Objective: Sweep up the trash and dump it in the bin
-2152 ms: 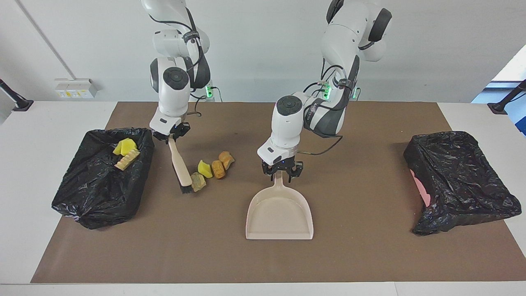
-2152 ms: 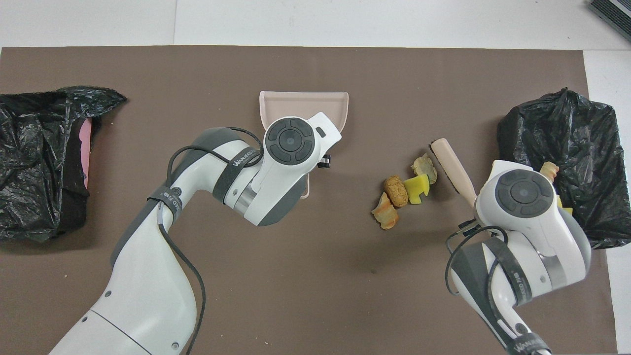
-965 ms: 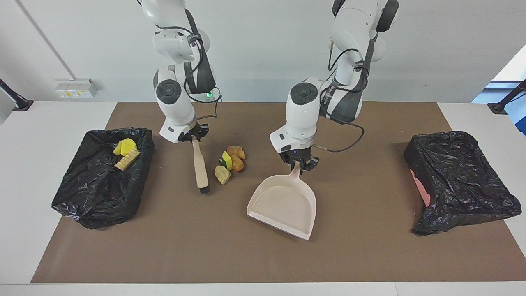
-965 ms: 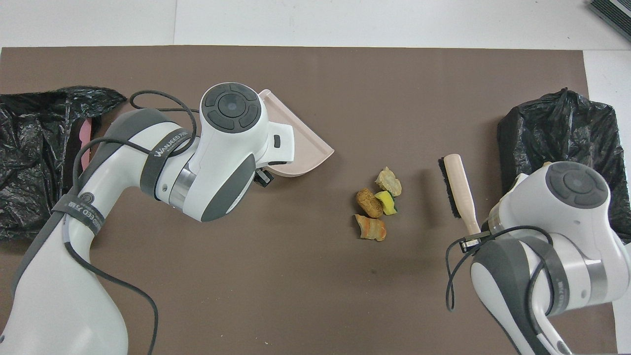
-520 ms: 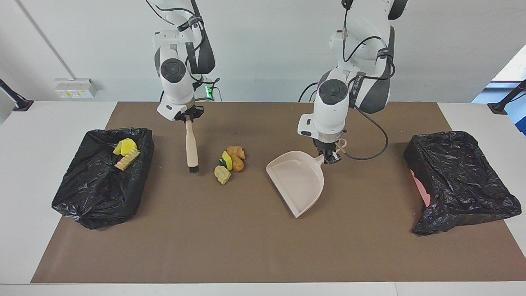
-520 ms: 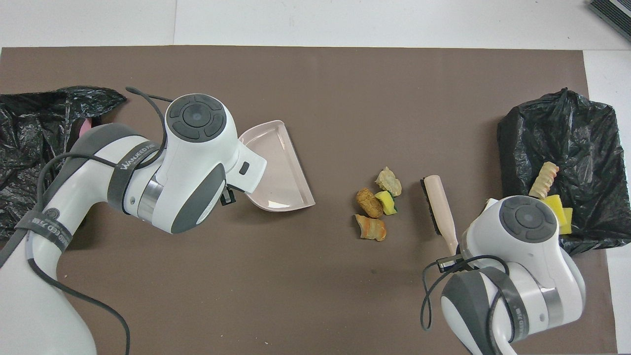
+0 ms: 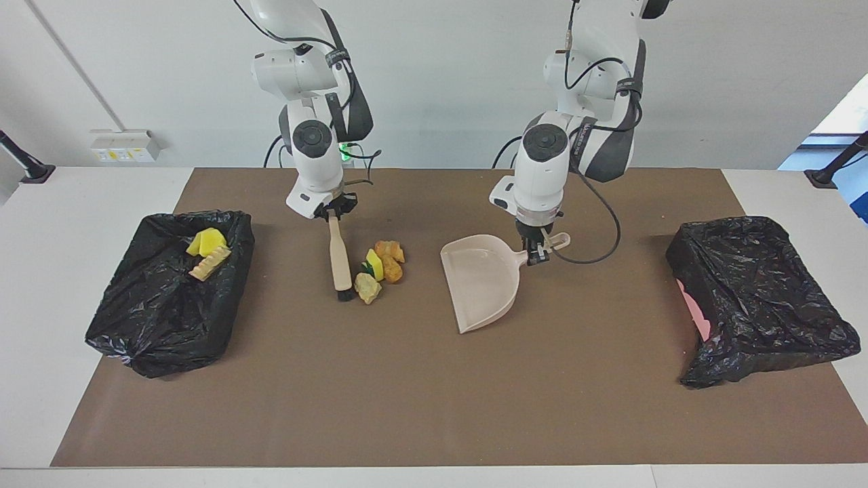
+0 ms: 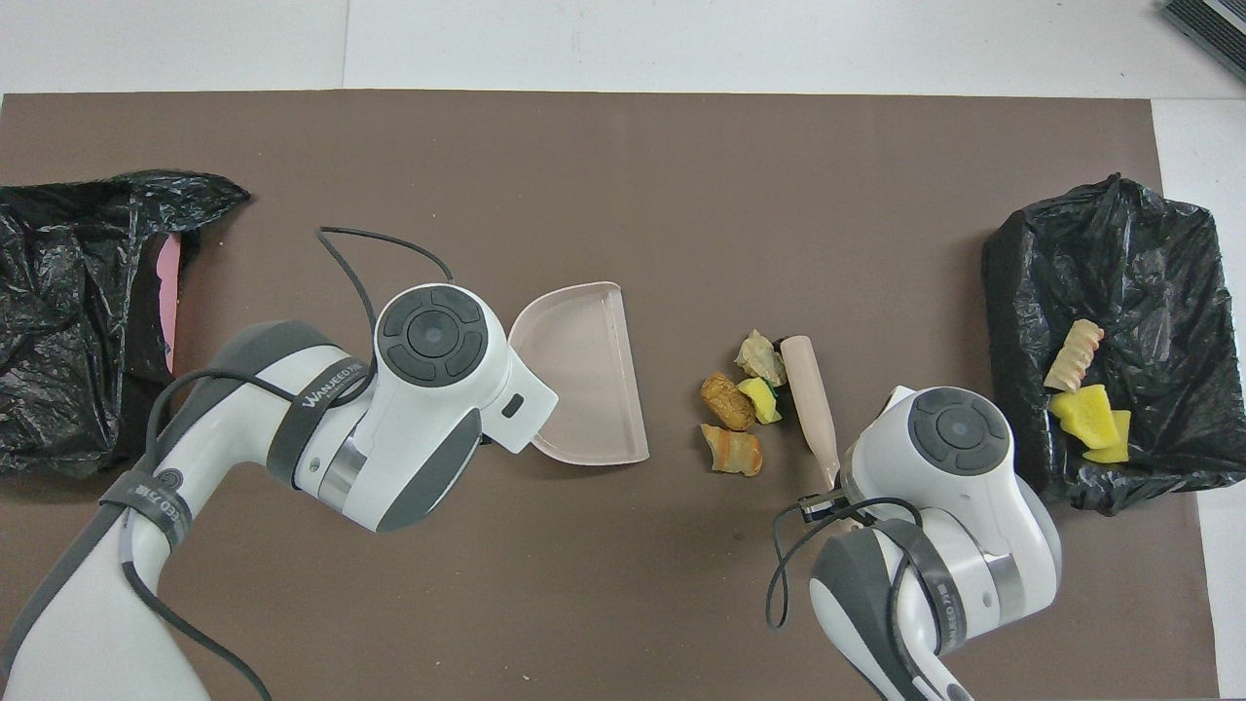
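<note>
Several small sponge chunks of trash lie in a pile on the brown mat. My right gripper is shut on the handle of a beige brush. The brush's dark bristle end rests against the pile, on the side toward the right arm's end of the table. My left gripper is shut on the handle of the beige dustpan. The dustpan has its open mouth turned toward the pile, a gap away from it. In the overhead view both wrists hide their fingers.
A black-bag-lined bin at the right arm's end of the table holds three sponge pieces. A second black-lined bin with a pink patch sits at the left arm's end. The brown mat covers most of the table.
The left gripper swung the dustpan round so its mouth faces the pile. The right gripper brought the brush in against the pile, and the chunks barely shifted.
</note>
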Tool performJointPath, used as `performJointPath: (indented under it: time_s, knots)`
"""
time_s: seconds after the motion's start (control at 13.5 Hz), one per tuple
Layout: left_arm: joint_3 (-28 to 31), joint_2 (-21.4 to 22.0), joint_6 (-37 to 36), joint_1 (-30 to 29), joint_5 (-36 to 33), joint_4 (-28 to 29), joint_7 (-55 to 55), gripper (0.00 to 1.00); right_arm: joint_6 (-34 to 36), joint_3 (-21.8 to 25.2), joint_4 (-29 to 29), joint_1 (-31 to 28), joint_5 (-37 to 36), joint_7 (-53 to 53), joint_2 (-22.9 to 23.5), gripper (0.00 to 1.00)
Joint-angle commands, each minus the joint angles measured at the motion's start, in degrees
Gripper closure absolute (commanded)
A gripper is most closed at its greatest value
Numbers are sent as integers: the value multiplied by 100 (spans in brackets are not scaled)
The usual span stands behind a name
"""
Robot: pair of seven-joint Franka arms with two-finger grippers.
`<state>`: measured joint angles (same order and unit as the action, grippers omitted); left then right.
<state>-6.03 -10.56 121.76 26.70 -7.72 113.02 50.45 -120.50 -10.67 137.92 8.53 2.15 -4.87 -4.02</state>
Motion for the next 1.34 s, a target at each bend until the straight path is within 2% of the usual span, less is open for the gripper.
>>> performJointPath:
  time_s: [0.0,0.15,0.22,0.45,0.59,0.74,0.89,1.04,1.11,1.26]
  knots:
    - [58,238,348,151,-106,423,62,100,-456,-6,-63,490,260,-320,426,100]
    - [58,247,375,125,-106,449,79,100,-633,-6,-343,964,505,-602,682,100]
    - [58,247,418,99,-106,475,88,100,-633,-6,-536,1105,863,-603,770,100]
    - [58,291,489,98,-106,651,88,100,-808,-6,-1212,1553,2531,-498,1288,100]
    - [58,300,594,98,-106,765,88,100,-757,-6,-1530,1809,2992,-559,1333,100]
    - [50,309,524,72,-98,792,80,100,-233,29,-1531,1705,2924,-585,975,100]
    - [41,317,515,-59,-89,853,79,100,628,65,-1461,1198,2731,-681,361,100]
    - [58,344,515,-68,-89,871,489,100,1761,56,-1443,827,1943,-1241,-194,100]
    - [67,344,542,-68,-89,871,884,100,2132,30,-1295,826,1495,-1758,-379,100]
    - [67,379,498,-51,-89,915,950,100,2031,12,-244,870,1061,-1957,-1142,100]
